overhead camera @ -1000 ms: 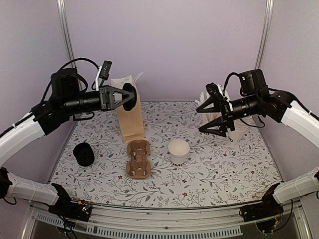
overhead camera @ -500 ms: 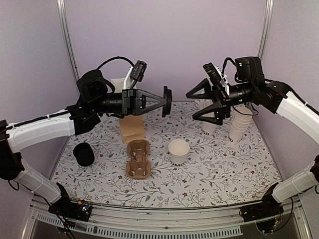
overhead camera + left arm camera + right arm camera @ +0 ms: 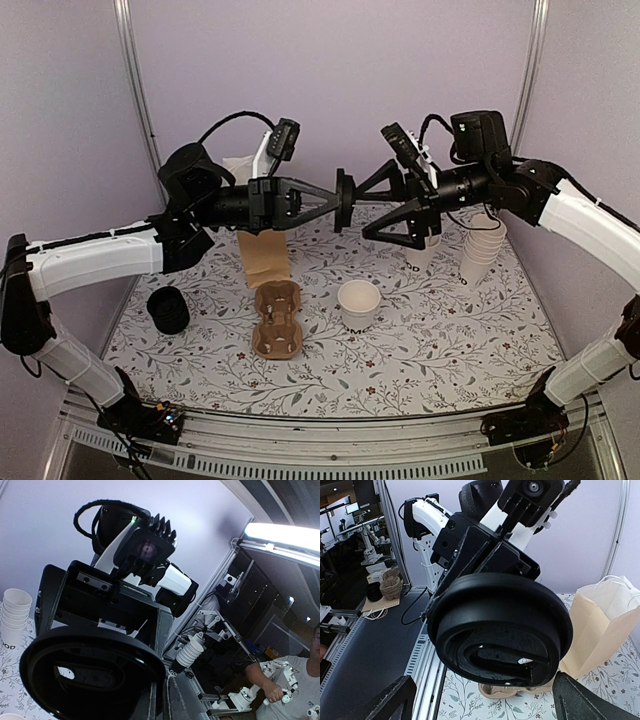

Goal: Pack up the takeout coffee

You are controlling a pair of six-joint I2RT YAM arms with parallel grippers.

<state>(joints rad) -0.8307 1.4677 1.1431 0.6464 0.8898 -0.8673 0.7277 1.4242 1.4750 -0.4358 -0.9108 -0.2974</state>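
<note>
**Top external view.** We list first the left gripper [image 3: 337, 203], pinching a black lid [image 3: 346, 200] by its rim, high above the table [image 3: 450, 330] and over its middle toward the far edge. The right gripper [image 3: 364, 212], fingers spread wide with nothing between them, faces it from the other side, tips just beside the lid. The lid stands on edge with one flat face toward each gripper, so its axis runs along the line joining the two wrists.

Below, near the table's middle, stands one coffee cup [image 3: 359, 303] — white, upright, lidless. Just left of it lies a brown cup carrier [image 3: 277, 320], and behind that stands a paper bag [image 3: 263, 245]. Spare lids [image 3: 168, 310] sit near the left edge, and nested cups [image 3: 480, 245] toward the far right corner.

**Left wrist view.** The lid [image 3: 92, 675] fills the lower left, clamped at its right rim, with the right arm close behind it.

**Right wrist view.** The lid [image 3: 500, 625] sits centre frame, nearly face-on. The wrist's own spread fingers [image 3: 385, 702] show at the lower corners.

We judge the right arm the nearer taker — a handover, then down onto the cup.
</note>
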